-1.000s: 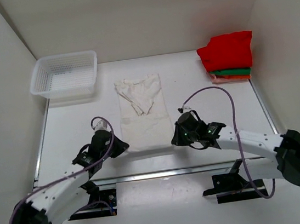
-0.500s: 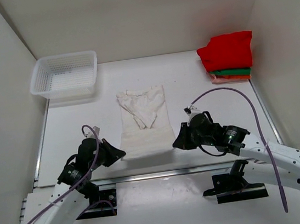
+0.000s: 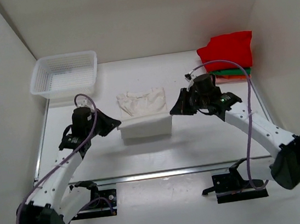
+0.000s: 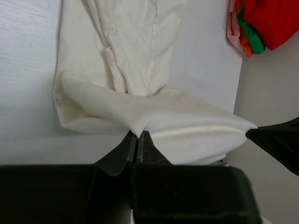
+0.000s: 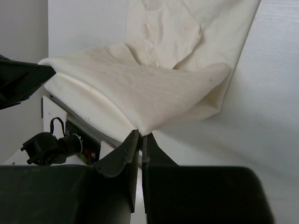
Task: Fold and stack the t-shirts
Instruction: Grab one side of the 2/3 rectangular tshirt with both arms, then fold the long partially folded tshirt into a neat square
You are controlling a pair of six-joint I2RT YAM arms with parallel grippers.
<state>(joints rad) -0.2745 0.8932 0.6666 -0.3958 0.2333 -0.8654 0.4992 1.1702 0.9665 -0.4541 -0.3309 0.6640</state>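
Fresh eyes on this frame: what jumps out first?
The cream t-shirt at centre: its near hem is pinched at both corners by the left gripper and right gripper, raised and stretched between them. Next come the bright red t-shirt topping the folded stack in the far right corner, and the white mesh basket at far left.

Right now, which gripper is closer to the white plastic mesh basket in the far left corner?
Left. The left gripper, pinching one side of the cream t-shirt, sits near-right of the basket; the right gripper pinches the other side, farther across the table.
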